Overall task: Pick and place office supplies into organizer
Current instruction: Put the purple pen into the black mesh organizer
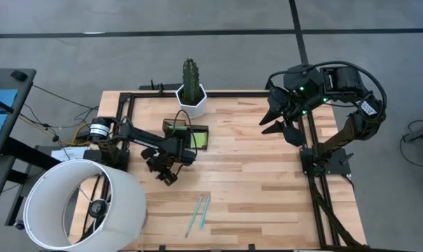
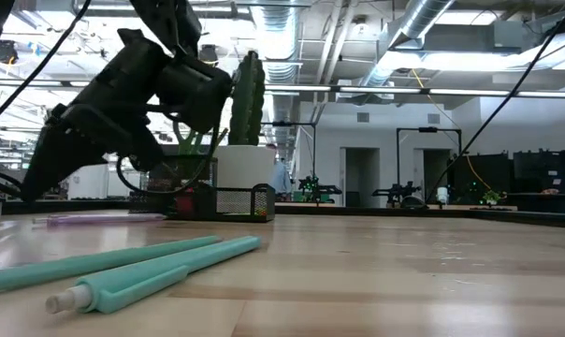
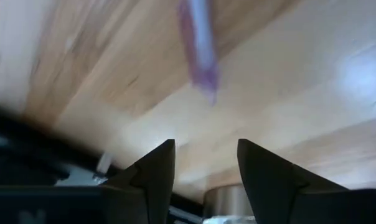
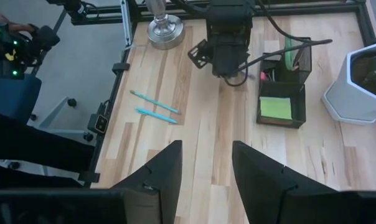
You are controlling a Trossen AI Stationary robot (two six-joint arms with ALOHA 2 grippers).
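A purple pen (image 3: 198,43) lies flat on the wood ahead of my left gripper (image 3: 203,168), which hangs low over the table, tilted down, open and holding nothing. In the low view the same purple pen (image 2: 95,218) rests on the table left of the organizer (image 2: 222,201). From above, my left gripper (image 1: 169,176) is near-left of the black organizer (image 1: 190,133), which holds a lime-green sticky-note pad (image 1: 199,138). Two teal pens (image 1: 197,213) lie side by side toward the near edge. My right gripper (image 4: 203,168) waits high at the far right, open and empty.
A white hexagonal pot with a cactus (image 1: 192,96) stands at the far edge behind the organizer. A large white lamp shade (image 1: 78,203) covers the near-left corner. Black frame rails (image 1: 313,161) run along the table's right side. Bare wood lies between the teal pens and the right rail.
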